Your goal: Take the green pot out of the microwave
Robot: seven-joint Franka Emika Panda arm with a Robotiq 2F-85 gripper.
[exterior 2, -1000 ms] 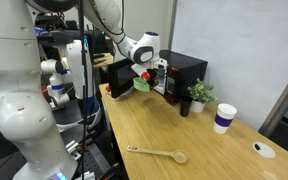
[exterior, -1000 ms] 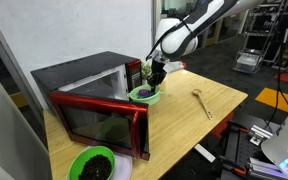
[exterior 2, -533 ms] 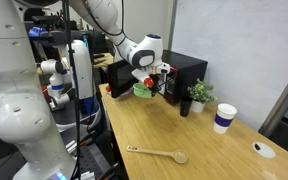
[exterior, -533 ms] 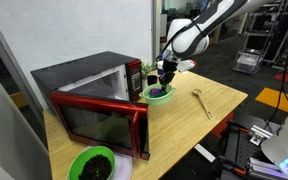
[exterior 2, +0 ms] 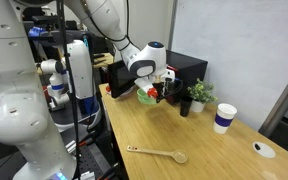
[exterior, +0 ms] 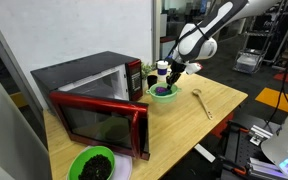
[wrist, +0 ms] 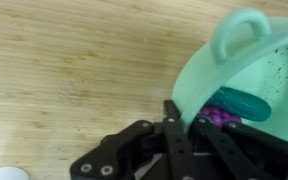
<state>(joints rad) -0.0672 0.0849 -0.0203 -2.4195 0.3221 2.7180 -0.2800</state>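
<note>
Plainly, the gripper (exterior: pixel 164 80) holds the green pot (exterior: pixel 163 93) upright, mouth upward.

You can read no text, label, brand, number or sign in any of the views. The microwave (exterior: pixel 84 75) and the paper cup (exterior 2: pixel 224 118) show too small and too soft for you to make out any lettering on them. The wrist view gives you no print either.
</note>
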